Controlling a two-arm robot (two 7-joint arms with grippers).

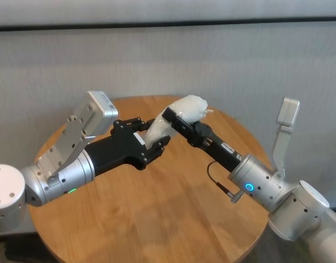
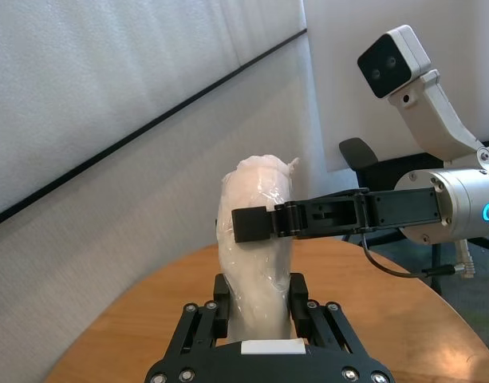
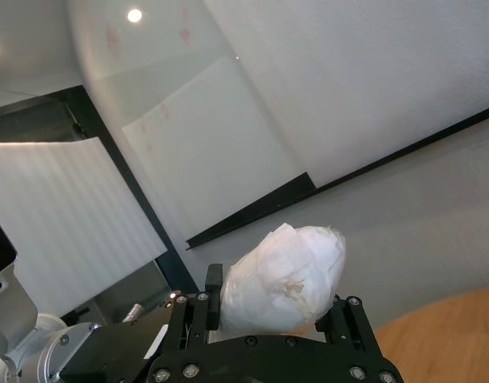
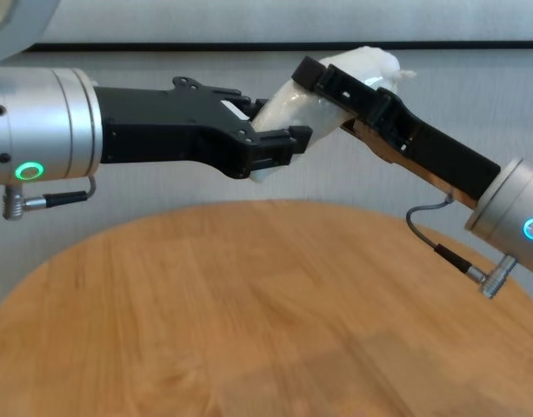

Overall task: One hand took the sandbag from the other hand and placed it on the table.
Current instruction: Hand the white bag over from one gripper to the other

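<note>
**Handover in progress: bag held by both arms above the table**

Location of item. The sandbag (image 1: 176,118) is in the air above the far part of the round table (image 1: 157,219), touching nothing below it. It stands tilted, with the small twisted tip (image 1: 209,110) at the upper end.

Handling assessment. The bag appears soft and filled, wrapped in glossy film. I judge it will give under pressure and may slide against hard fingers. The film shows creases where it is squeezed. The broad middle and lower body look like the safest places to take hold; the twisted tip offers no firm purchase.

Left end effector (image 1: 152,143). Green light on the wrist. Its fingers are closed partway onto the lower portion of the bag, one on each side, as the left wrist view shows (image 2: 256,307).

Right end effector (image 1: 176,118). Blue light on the wrist. It reaches in from the right and its fingers (image 2: 256,223) close around the upper half of the bag, below the tip. The right wrist view shows the bag seated between both fingers.

Finding. Both arms grip at once; I judge the transfer incomplete. Placement is not yet done.
</note>
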